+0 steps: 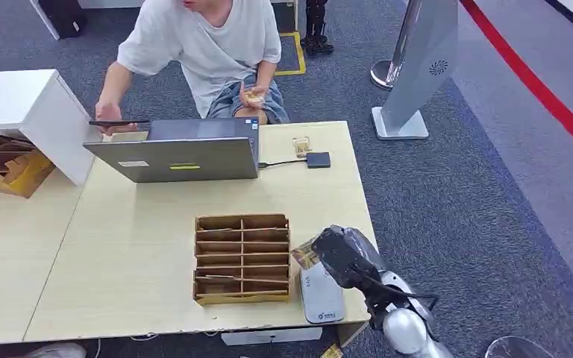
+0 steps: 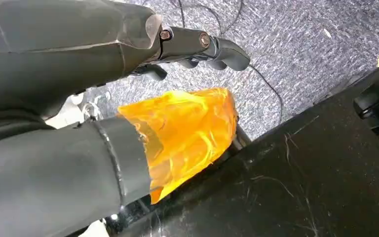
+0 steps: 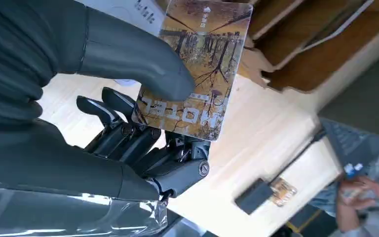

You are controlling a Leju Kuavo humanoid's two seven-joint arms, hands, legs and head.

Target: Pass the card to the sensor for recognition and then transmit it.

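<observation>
Right hand [image 3: 128, 123] grips the card [image 3: 197, 69] — beside the slotted box [image 1: 242, 257].

Glossy printed plastic card [image 3: 197, 69]; matt dark plastic right hand [image 3: 128, 143]; smooth pale wood-look table [image 1: 157, 216]; brown cardboard organiser [image 1: 242, 257]; smooth white plastic sensor [image 1: 321, 298]; matt grey metal-look laptop [image 1: 179, 156]; rough grey carpet [image 1: 455, 201].
</observation>
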